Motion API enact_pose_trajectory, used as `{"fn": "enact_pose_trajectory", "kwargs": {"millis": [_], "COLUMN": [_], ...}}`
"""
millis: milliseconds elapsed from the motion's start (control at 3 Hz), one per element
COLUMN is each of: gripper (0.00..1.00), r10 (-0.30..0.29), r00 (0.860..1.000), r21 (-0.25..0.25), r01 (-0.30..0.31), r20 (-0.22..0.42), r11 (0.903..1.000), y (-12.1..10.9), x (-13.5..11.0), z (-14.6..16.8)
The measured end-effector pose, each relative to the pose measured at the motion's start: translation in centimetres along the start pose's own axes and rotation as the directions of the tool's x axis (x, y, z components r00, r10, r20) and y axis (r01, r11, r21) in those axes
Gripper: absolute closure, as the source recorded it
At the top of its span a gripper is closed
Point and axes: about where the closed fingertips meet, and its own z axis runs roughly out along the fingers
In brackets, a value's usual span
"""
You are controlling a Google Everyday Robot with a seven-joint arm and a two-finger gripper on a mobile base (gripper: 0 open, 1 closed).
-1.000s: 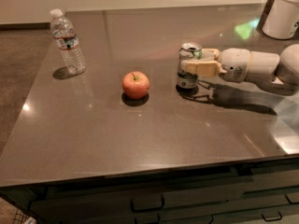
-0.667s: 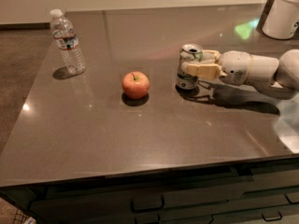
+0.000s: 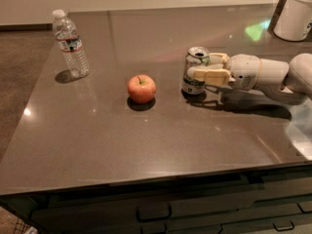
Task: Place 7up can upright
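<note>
Camera view, 7up can (image 3: 195, 84) upright on the dark table (image 3: 146, 140), gripper (image 3: 200, 66) open around its sides, apple (image 3: 142, 88) nearby.

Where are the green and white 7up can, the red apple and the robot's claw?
Green and white aluminium 7up can (image 3: 193, 85), camera view: lower side wall, below the finger.
Round red apple (image 3: 142, 88), camera view: middle of its front.
Pale two-finger claw (image 3: 201, 66), camera view: midway between fingertips, open around the can.
</note>
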Motion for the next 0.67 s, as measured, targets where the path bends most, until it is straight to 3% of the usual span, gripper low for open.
{"fn": "enact_pose_trajectory", "kwargs": {"millis": [333, 667], "gripper": [0.0, 0.0], "r10": [0.0, 0.0], "r00": [1.0, 1.0], "r21": [-0.005, -0.005], "r01": [0.0, 0.0], "r20": [0.0, 0.0], "r11": [1.0, 1.0], "y": [0.08, 0.09], "x": [-0.04, -0.05], "z": [0.28, 0.29]}}
